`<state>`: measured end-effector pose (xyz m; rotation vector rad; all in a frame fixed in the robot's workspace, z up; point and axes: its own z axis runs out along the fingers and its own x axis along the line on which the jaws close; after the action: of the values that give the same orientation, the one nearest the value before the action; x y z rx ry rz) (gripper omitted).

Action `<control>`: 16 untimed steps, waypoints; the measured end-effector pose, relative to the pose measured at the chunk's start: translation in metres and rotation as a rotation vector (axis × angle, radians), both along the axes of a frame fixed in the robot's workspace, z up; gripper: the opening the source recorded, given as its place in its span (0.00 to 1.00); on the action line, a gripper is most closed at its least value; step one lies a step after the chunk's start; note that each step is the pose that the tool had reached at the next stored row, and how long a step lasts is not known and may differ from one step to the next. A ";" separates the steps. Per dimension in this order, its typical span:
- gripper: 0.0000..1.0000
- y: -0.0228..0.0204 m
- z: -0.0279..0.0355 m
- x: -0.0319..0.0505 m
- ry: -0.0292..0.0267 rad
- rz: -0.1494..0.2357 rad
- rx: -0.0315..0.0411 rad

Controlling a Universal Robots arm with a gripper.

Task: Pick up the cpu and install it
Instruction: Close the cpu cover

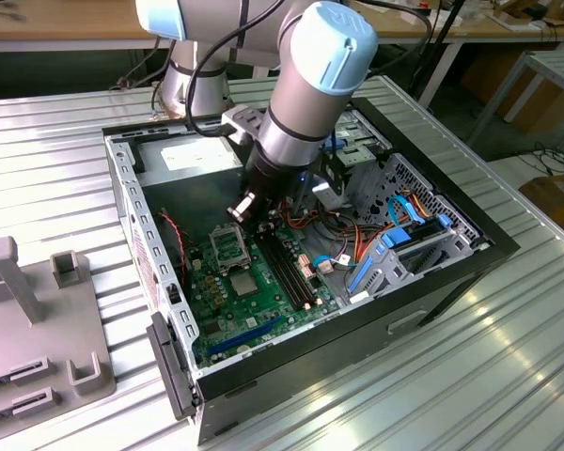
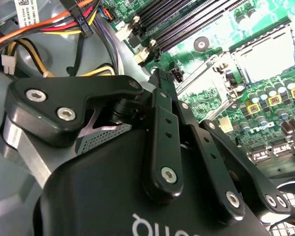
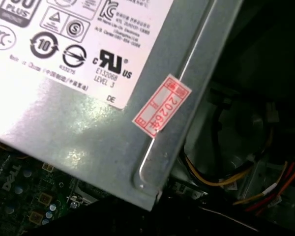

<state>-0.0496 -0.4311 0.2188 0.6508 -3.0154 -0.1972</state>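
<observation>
cpu (image 1: 242, 282): silver-grey square, lying flat in the socket (image 2: 258, 34) on the green motherboard (image 1: 263, 315). it looks seated in the recess with its face uncovered, and it is not in the gripper.

hinged metal frame (image 1: 227, 242): swung open, just beside the socket on the side toward the gripper.

gripper (image 2: 158, 81): hangs above the motherboard near the socket, beyond the open frame from it, and is apart from the cpu. it is pressed together. nothing is seen held in it.

arm (image 1: 310, 85): reaches down into the case from above the socket; silver tube with pale blue joint caps.

memory slots (image 1: 287, 268): long and black, running alongside the socket on the exterior view's right of it.

cables (image 1: 357, 235): orange, yellow, red and black bundle, past the memory slots from the socket.

drive cage (image 1: 395, 254): grey metal with blue parts, further from the socket than the cables, same side.

power supply (image 3: 88, 128): grey metal box with a white label and a red stamped sticker (image 3: 162, 105). it sits beyond the open frame from the socket.

computer case (image 1: 357, 348): black, lying on its side with the open face up, enclosing the motherboard and socket.

bench (image 1: 451, 395): ribbed metal, carrying the case.

grey fixture (image 1: 38, 329): on the bench outside the case, well apart from the socket, toward the exterior view's left.
</observation>
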 end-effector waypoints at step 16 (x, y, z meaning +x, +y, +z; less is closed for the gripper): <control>0.11 -0.0001 0.0136 -0.0001 0.0001 0.018 -0.0432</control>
<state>-0.0497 -0.4312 0.2324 0.6743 -3.0033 -0.1309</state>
